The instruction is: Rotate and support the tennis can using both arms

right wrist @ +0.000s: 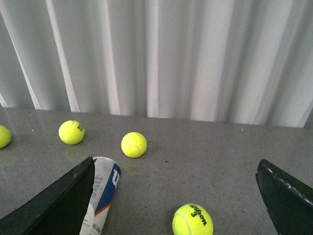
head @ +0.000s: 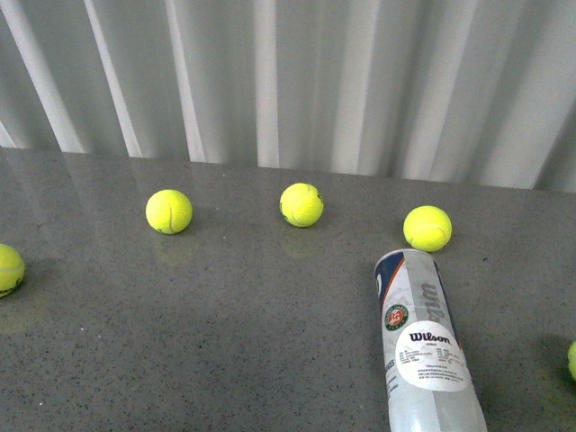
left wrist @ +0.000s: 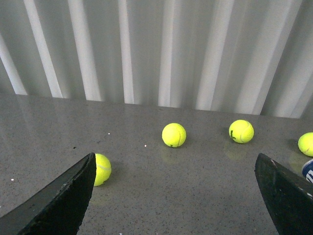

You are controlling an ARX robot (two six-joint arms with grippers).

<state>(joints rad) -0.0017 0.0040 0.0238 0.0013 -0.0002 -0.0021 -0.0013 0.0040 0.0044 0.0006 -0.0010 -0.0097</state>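
A: Where is the tennis can [head: 423, 346] right now?
B: On its side at the near right of the grey table [head: 252, 360]. It lies lengthwise from near to far with the label up. Its far end stops just short of one of the loose tennis balls [head: 427, 228], and its near end runs out of the front view.
A: Is either arm on it?
B: No. The front view shows no arm, and the can's visible length is bare. The left gripper [left wrist: 175, 156] has its jaws spread wide with only table and balls between them. The right gripper [right wrist: 175, 160] is just as wide apart and holds nothing. In its camera the can's far end peeks out behind one jaw, so I'd judge that arm the closer.
A: How much is done, then?
B: Nothing that I can see. The can is neither gripped nor propped. I reckon the whole job is left: bring both grippers in, take hold, rotate the can and support it.
A: Anything in the way?
B: One ball sits at the near right edge, close to the can, and a nudge could set it rolling
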